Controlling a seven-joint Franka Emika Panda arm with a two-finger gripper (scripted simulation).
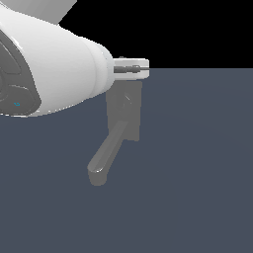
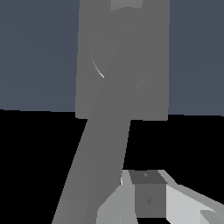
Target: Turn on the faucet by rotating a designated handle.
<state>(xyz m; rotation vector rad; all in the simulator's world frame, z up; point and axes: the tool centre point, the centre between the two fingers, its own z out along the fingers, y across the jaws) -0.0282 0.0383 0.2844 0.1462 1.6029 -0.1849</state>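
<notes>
nearest in the exterior view: bulky white glossy robot arm casing with dark grey inset panel (image 1: 29,74), filling the upper part of the exterior view's left. beyond it, white gripper (image 1: 132,68) projecting toward the exterior view's right, level with the top edge of the faucet; spread or pressed together: cannot tell, only a side-on glimpse there. in the wrist view, one grey block-shaped fingertip on a white finger (image 2: 148,194) close to the lens, just beside the long grey bar; contact with it cannot be told, second finger not seen.

behind the gripper: matte grey faucet with rectangular back plate (image 1: 124,111), upright on flat dark blue-grey floor (image 1: 197,173), roughly mid-frame. thick rounded grey spout (image 1: 106,157) sloping down from the plate toward the exterior view's left, blunt end lowest. in the wrist view, long flat grey bar on a round hub (image 2: 105,131), taken as the handle, running from the plate's centre toward the lens.

farthest: black background above the floor's horizon.
</notes>
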